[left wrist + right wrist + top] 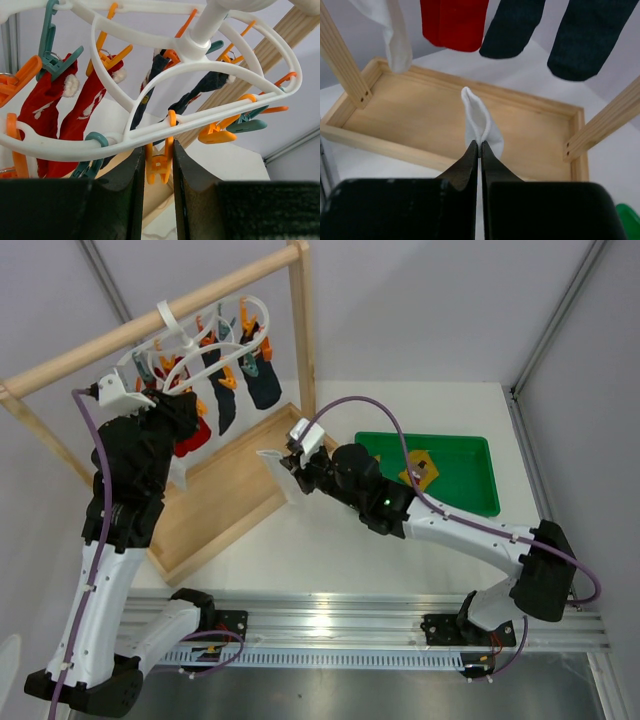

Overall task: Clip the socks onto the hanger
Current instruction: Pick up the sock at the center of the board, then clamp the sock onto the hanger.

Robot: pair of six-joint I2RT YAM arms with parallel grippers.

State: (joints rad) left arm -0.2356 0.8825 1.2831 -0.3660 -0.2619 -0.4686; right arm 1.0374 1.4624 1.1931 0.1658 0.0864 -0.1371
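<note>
A white sock (479, 117) pinched by the right gripper (480, 145) must be raised to the peg (159, 164) squeezed by the left gripper (158, 150) on the hanger (192, 45).

Bright, even diffuse light; soft faint shadows; glare on metal rail (330, 612).

The left claw (158, 150) pinches an orange plastic clip peg (159, 169) hanging from the white looped plastic hanger (210, 70); red fabric socks (75, 117) and navy socks (207, 86) dangle behind.
</note>
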